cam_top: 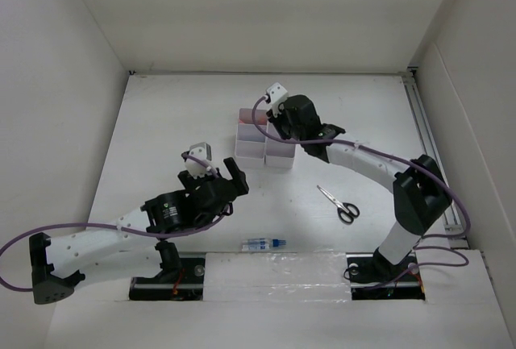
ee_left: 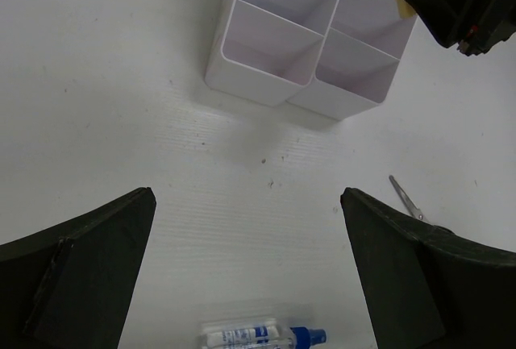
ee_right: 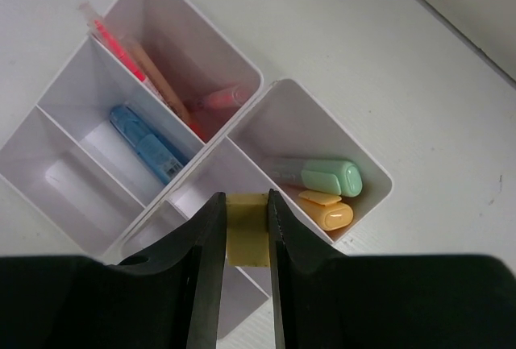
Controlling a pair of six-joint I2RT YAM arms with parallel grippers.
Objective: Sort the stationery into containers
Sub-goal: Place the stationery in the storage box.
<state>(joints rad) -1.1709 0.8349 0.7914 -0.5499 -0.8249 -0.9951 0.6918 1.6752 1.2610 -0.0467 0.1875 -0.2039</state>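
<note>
Fingers of the right gripper (cam_top: 274,131) hover over the white organizer (cam_top: 256,149); the left gripper (ee_left: 247,228) gapes wide and empty, the blue-capped bottle (ee_left: 262,337) lying on the table away from its fingers (ee_left: 89,268); close up, the right fingers (ee_right: 205,276) narrowly pinch the tan eraser (ee_right: 247,232) by its flat sides, likely a light, firm, grippy cube needing little squeeze.

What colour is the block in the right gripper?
The eraser is pale yellowish tan; the right wrist view shows it best.

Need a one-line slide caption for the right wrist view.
Right claw grips tan eraser over white organizer holding pens and markers.
</note>
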